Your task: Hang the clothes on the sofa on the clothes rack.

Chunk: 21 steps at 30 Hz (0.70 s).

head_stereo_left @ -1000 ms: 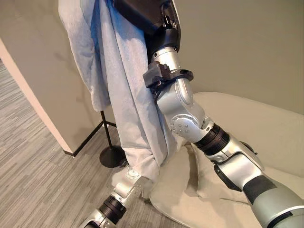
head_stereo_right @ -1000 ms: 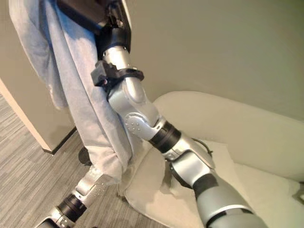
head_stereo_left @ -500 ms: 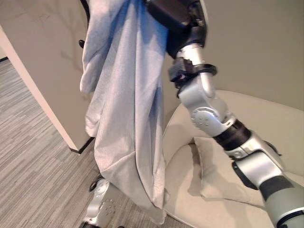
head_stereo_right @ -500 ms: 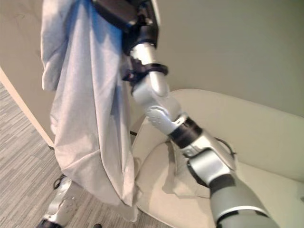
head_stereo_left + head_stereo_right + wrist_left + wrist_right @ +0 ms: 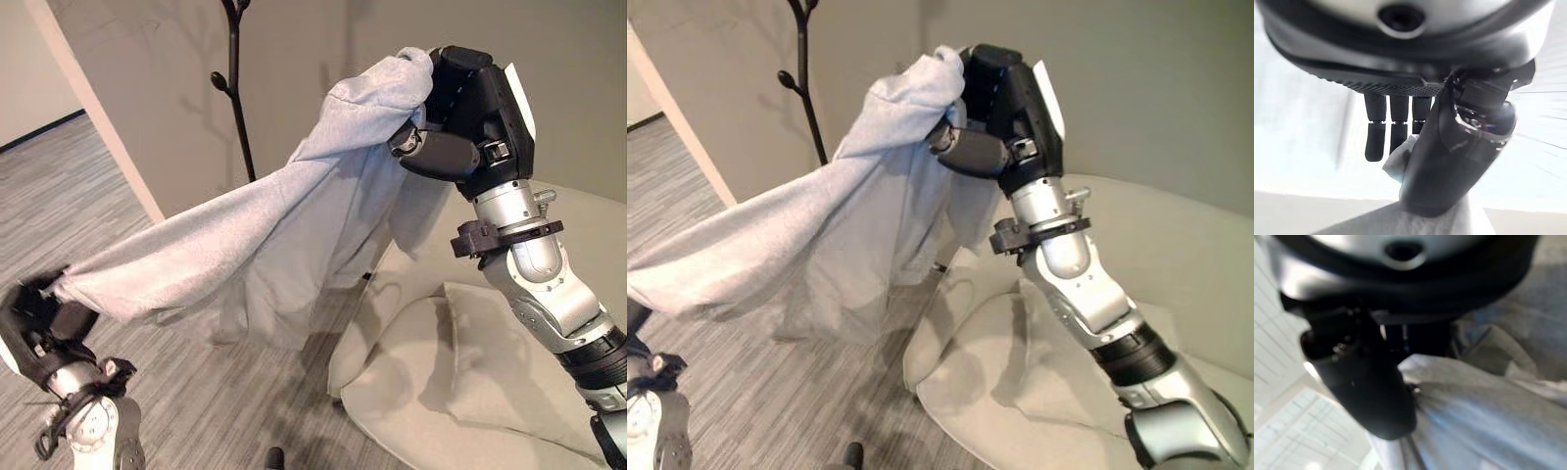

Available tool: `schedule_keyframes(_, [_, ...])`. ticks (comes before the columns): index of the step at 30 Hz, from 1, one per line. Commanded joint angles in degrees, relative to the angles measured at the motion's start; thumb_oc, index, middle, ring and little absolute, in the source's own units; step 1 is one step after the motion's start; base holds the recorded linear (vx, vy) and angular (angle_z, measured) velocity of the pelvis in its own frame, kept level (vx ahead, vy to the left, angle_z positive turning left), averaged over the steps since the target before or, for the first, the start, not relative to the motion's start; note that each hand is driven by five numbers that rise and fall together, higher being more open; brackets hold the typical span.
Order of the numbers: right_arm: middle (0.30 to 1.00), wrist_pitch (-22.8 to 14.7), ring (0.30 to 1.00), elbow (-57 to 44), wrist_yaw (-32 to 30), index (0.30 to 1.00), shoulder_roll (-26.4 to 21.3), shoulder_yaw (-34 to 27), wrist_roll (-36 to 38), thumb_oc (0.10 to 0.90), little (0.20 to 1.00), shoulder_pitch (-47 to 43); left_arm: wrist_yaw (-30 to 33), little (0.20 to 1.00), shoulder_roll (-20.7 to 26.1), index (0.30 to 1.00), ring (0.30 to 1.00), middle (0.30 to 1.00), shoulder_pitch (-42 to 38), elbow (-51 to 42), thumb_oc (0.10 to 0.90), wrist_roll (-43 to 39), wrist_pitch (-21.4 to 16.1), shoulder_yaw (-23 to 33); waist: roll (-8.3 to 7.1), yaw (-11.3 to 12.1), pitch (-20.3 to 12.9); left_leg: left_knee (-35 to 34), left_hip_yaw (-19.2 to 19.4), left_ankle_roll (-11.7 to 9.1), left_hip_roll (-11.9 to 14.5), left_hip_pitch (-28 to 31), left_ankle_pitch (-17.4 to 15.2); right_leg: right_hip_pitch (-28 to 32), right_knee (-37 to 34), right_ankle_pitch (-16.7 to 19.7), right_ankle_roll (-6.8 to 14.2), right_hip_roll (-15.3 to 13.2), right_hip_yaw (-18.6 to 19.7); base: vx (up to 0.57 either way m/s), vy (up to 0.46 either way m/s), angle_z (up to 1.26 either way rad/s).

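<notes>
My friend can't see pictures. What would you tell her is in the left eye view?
A robot holds a light grey garment stretched between its two hands: the right hand grips one end up high, the left hand grips the other end down low. A black clothes rack stands behind it, a beige sofa below.

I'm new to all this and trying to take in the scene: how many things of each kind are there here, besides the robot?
Grey garment, held stretched between the right hand and left hand: 1
Black clothes rack: 1
Cream sofa: 1
Cushion on the sofa: 1
Total: 4
</notes>
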Motion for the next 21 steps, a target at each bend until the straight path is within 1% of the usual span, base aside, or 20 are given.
schedule_keyframes(1, [0.3, -5.7, 0.3, -4.9, -3.5, 0.3, 3.8, -6.7, -7.7, 0.4, 0.3, -6.4, 5.9, 0.3, 11.7, 0.3, 0.3, 0.3, -4.9, -4.6, 0.4, 15.6, -4.1, 1.7, -4.76, -1.9, -4.1, 1.6, 0.6, -3.8, 4.7, -0.9, 1.1, 3.5, 0.5, -3.9, 5.0, -5.1, 2.5, -0.01, 0.364, 0.41])
schedule_keyframes(3, [0.3, -4.7, 0.3, -5.5, -5.6, 0.3, 5.0, -7.8, -13.2, 0.4, 0.3, -5.3, 8.7, 0.3, 14.3, 0.3, 0.3, 0.3, -7.1, -3.9, 0.4, 19.1, -4.2, 2.7, -4.71, -2.3, -3.6, 0.1, -1.5, -5.0, 8.5, -0.7, 2.7, 3.0, 0.8, -3.9, 6.2, -6.9, 3.4, 0.0, 0.276, -0.16])
schedule_keyframes(4, [0.3, -4.6, 0.3, -5.6, -5.6, 0.3, 5.1, -7.9, -13.3, 0.4, 0.3, -5.2, 8.7, 0.3, 14.4, 0.3, 0.3, 0.3, -7.2, -3.8, 0.4, 19.2, -4.2, 2.6, -4.73, -2.3, -3.6, 0.1, -1.6, -5.1, 8.6, -0.7, 2.7, 3.0, 0.8, -3.9, 6.1, -6.9, 3.4, 0.02, 0.385, -0.54])
schedule_keyframes(5, [0.3, -3.6, 0.3, -5.6, -8.0, 0.3, 6.1, -10.0, -20.7, 0.4, 0.3, -2.3, 11.2, 0.3, 16.3, 0.3, 0.3, 0.3, -9.5, -2.9, 0.4, 23.3, -3.6, 2.9, -4.18, -3.5, -3.6, -0.6, -1.5, -5.7, 11.5, -1.1, 3.6, 2.8, 1.3, -4.1, 7.6, -8.6, 3.7, 0.06, 0.455, -0.23])
schedule_keyframes(6, [0.3, -2.9, 0.3, -7.6, -8.6, 0.3, 6.8, -12.7, -24.7, 0.4, 0.3, 1.7, 12.3, 0.3, 17.1, 0.3, 0.3, 0.3, -10.8, -2.8, 0.4, 25.7, -2.6, 2.3, -3.79, -3.6, -4.4, -0.6, -2.7, -6.1, 11.4, -1.6, 2.7, 2.8, 1.6, -4.2, 8.4, -9.3, 3.8, 0.2, 0.978, 0.06])
schedule_keyframes(7, [0.3, -0.3, 0.3, -9.0, -12.3, 0.3, 8.3, -19.3, -35.4, 0.4, 0.3, 9.7, 13.5, 0.3, 16.4, 0.3, 0.3, 0.3, -14.0, -2.7, 0.4, 29.8, -1.6, -0.8, -2.73, -5.5, -6.1, -0.6, -2.0, -6.2, 8.8, -1.3, -0.9, 3.7, 2.5, -2.5, 10.1, -13.9, 2.3, 0.18, 0.702, 0.06])
schedule_keyframes(8, [0.3, -0.1, 0.3, -9.4, -12.5, 0.3, 8.4, -19.8, -36.0, 0.4, 0.3, 10.4, 13.7, 0.3, 16.6, 0.3, 0.3, 0.3, -14.4, -2.5, 0.4, 30.0, -1.6, -1.4, -3.15, -5.3, -6.2, -0.6, -2.1, -6.0, 8.3, -1.3, -1.0, 3.8, 2.6, -2.5, 10.3, -14.4, 2.1, 0.18, 0.707, 0.06])
schedule_keyframes(9, [0.3, 1.3, 0.3, -9.6, -13.5, 0.3, 9.3, -21.3, -40.3, 0.4, 0.3, 12.8, 13.4, 0.3, 16.6, 0.3, 0.3, 0.3, -15.4, -2.5, 0.4, 31.4, -1.2, -2.5, -3.75, -5.3, -6.4, -0.5, -2.0, -5.0, 6.3, -0.9, -2.2, 4.0, 3.5, -1.7, 10.6, -16.3, 1.9, 0.08, 0.315, 0.42])
schedule_keyframes(10, [0.3, 2.6, 0.3, -9.1, -14.6, 0.3, 10.2, -22.6, -44.0, 0.4, 0.3, 14.3, 13.0, 0.3, 16.9, 0.3, 0.3, 0.3, -15.9, -2.3, 0.4, 32.5, -0.9, -2.7, -4.06, -5.4, -6.5, -0.5, -1.6, -4.1, 4.5, -0.4, -3.5, 3.8, 4.8, -0.8, 10.6, -17.6, 1.6, 0.12, 0.476, 0.69])
schedule_keyframes(11, [0.3, 4.5, 0.3, -9.2, -16.5, 0.3, 11.2, -24.0, -48.9, 0.4, 0.3, 15.5, 13.2, 0.3, 17.2, 0.3, 0.3, 0.3, -16.7, -2.1, 0.4, 33.4, -0.3, -3.3, -4.82, -5.4, -6.5, -0.4, -0.9, -2.7, 2.3, 0.5, -4.9, 3.3, 6.8, 0.9, 10.9, -19.7, 1.4, 0.09, 0.459, 0.67])
schedule_keyframes(12, [0.3, 6.3, 0.3, -9.4, -17.9, 0.3, 13.0, -24.1, -52.7, 0.4, 0.3, 15.6, 13.5, 0.3, 17.3, 0.3, 0.3, 0.3, -17.7, -1.8, 0.4, 33.8, 0.2, -4.3, -5.68, -5.3, -6.2, -0.4, -0.1, -0.8, -0.1, 1.7, -6.0, 2.3, 9.3, 2.0, 10.8, -22.1, 1.7, 0.09, 0.591, 0.37])
schedule_keyframes(13, [0.3, 8.7, 0.3, -8.2, -20.9, 0.3, 14.9, -24.1, -57.4, 0.4, 0.3, 14.7, 14.6, 0.3, 16.9, 0.3, 0.3, 0.3, -18.2, -1.5, 0.4, 34.1, 0.9, -4.9, -5.87, -5.0, -5.7, -0.6, 1.6, 1.1, -2.6, 3.8, -7.2, 0.5, 13.3, 6.8, 10.3, -25.3, -0.9, 0.04, 0.448, 0.01])
schedule_keyframes(14, [0.3, 8.9, 0.3, -8.1, -21.2, 0.3, 15.1, -23.8, -57.8, 0.4, 0.3, 14.5, 14.7, 0.3, 17.0, 0.3, 0.3, 0.3, -18.3, -1.5, 0.4, 34.2, 0.9, -4.9, -6.49, -4.8, -5.3, -0.6, 1.9, 1.6, -3.5, 4.1, -7.3, 0.2, 13.7, 7.1, 10.7, -26.2, -0.2, 0.04, 0.454, -0.4])
schedule_keyframes(15, [0.3, 10.3, 0.3, -7.2, -23.0, 0.3, 15.7, -23.7, -59.3, 0.4, 0.3, 13.6, 15.1, 0.3, 16.8, 0.3, 0.3, 0.3, -18.2, -1.6, 0.4, 34.1, 1.2, -4.8, -6.42, -4.1, -4.7, -0.6, 3.2, 2.7, -4.7, 5.2, -8.0, -0.5, 16.0, 8.9, 10.4, -28.2, -3.1, 0.1, 0.633, -0.49])
schedule_keyframes(16, [0.3, 13.5, 0.3, -5.7, -25.7, 0.3, 16.9, -25.2, -62.3, 0.4, 0.3, 13.7, 15.7, 0.3, 15.8, 0.3, 0.3, 0.3, -18.7, -1.5, 0.4, 36.0, 3.0, -4.6, -6.22, -4.8, -3.7, -0.6, 4.3, 5.1, -7.7, 7.8, -10.0, -1.2, 22.4, 6.3, 9.2, -26.9, -6.3, 0.15, 0.657, -0.43])
schedule_keyframes(17, [0.3, 14.3, 0.3, -5.9, -25.4, 0.3, 16.9, -26.2, -63.3, 0.4, 0.3, 14.5, 15.7, 0.3, 15.5, 0.3, 0.3, 0.3, -18.7, -1.1, 0.4, 37.0, 3.2, -4.8, -6.12, -5.1, -3.8, -0.6, 4.1, 5.7, -8.0, 8.7, -10.5, -2.0, 23.6, 4.7, 8.8, -25.0, -4.8, 0.16, 0.584, 0.19])
schedule_keyframes(18, [0.3, 14.5, 0.3, -5.6, -26.1, 0.3, 16.1, -27.5, -64.0, 0.4, 0.3, 14.8, 15.7, 0.3, 15.2, 0.3, 0.3, 0.3, -19.1, -0.5, 0.4, 38.2, 3.6, -5.1, -6.08, -5.6, -3.9, -0.6, 4.1, 6.2, -8.7, 9.0, -10.3, -2.8, 23.9, 3.0, 7.9, -22.3, -3.5, 0.11, 0.212, 0.4])
schedule_keyframes(19, [0.3, 14.6, 0.3, -5.2, -27.0, 0.3, 15.6, -28.3, -63.8, 0.4, 0.3, 14.8, 16.0, 0.3, 15.2, 0.3, 0.3, 0.3, -19.9, 0.4, 0.4, 39.0, 3.7, -5.6, -5.89, -5.9, -4.1, -0.6, 4.1, 6.7, -9.1, 9.5, -10.4, -3.8, 24.3, 0.7, 7.1, -19.4, -2.8, 0.1, 0.189, 0.41])
schedule_keyframes(20, [0.3, 14.5, 0.3, -4.7, -27.5, 0.3, 14.9, -28.5, -63.5, 0.4, 0.3, 14.4, 16.2, 0.3, 15.5, 0.3, 0.3, 0.3, -20.4, 1.3, 0.4, 39.3, 3.9, -5.9, -5.76, -6.0, -4.2, -0.6, 4.2, 6.8, -9.4, 10.0, -10.5, -4.7, 24.4, -0.6, 6.6, -17.2, -2.6, 0.13, 0.14, 0.14])
schedule_keyframes(21, [0.3, 14.5, 0.3, -4.1, -28.1, 0.3, 14.3, -28.7, -63.5, 0.4, 0.3, 14.2, 16.7, 0.3, 15.9, 0.3, 0.3, 0.3, -20.9, 2.2, 0.4, 39.8, 4.3, -6.1, -5.59, -6.2, -4.2, -0.6, 4.4, 7.0, -9.5, 10.9, -10.9, -6.0, 24.9, -1.3, 6.5, -15.6, -2.3, 0.11, 0.095, -0.17])
